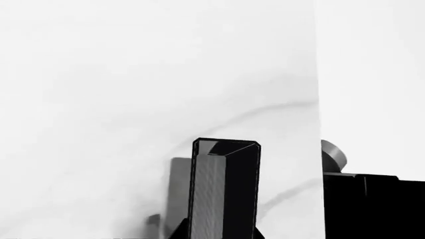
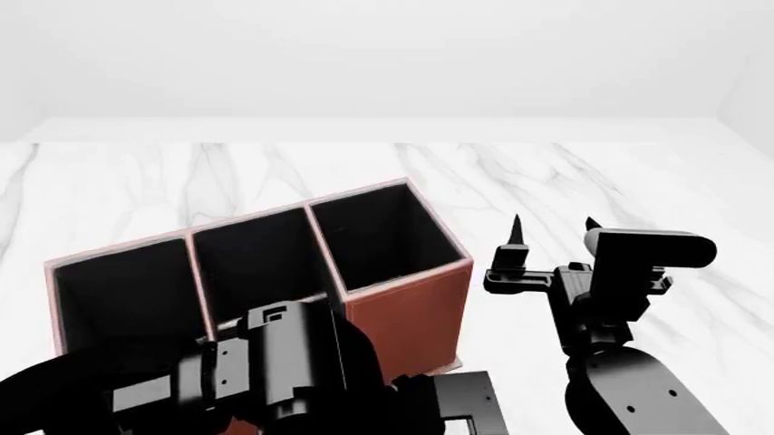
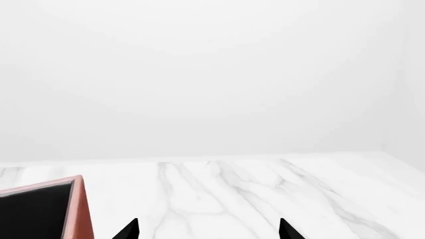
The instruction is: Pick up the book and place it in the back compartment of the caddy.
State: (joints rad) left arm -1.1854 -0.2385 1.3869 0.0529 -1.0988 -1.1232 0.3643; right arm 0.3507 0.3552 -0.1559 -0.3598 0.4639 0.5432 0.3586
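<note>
Left pincer (image 1: 222, 199) clamped on book (image 1: 224, 191), right pincer (image 2: 553, 228) apart beside caddy (image 2: 405, 313).

Right claw (image 2: 552, 232) gapes beside the caddy (image 2: 411, 304) on marble table (image 2: 629, 181).

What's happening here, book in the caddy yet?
Not yet. The left gripper appears to hold the book on end over the marble table; only the left wrist view shows it. In the head view the left arm sits at the near side of the caddy, and the three compartments in sight show only black lining. The right gripper is open and empty, fingers pointing up, to the right of the caddy.
</note>
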